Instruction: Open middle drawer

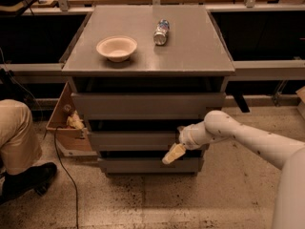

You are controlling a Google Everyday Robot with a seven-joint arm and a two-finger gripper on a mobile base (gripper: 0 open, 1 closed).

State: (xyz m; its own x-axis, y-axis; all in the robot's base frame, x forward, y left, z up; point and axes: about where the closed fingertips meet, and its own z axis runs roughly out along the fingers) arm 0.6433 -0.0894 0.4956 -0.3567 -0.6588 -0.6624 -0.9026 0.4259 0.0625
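The middle drawer sits just toward 6 o'clock from the centre of the view. It is a flat grey rectangular front with a dark slot above it, and it juts slightly forward of the stack. The gripper is at the drawer's 4 o'clock corner. It is a pale yellowish tapered piece angled down toward 7 o'clock, lying across the dark gap under the drawer. It is spread open, but I cannot tell whether it touches the drawer front. The smooth, rounded white arm reaches in from 4 o'clock.

The top drawer at 12 o'clock of the middle one and the bottom drawer at 6 o'clock have the same plain grey fronts. The bench caps them with a matte grey square top. On it a shallow, round cream bowl stands at 10 o'clock, and a small cylindrical can lies on its side at 12 o'clock, near the bowl but apart from it.

At 9 o'clock of the drawers is an open cardboard box, with a tan-trousered leg and a black shoe beyond it. A thin dark cable curves over the speckled floor.
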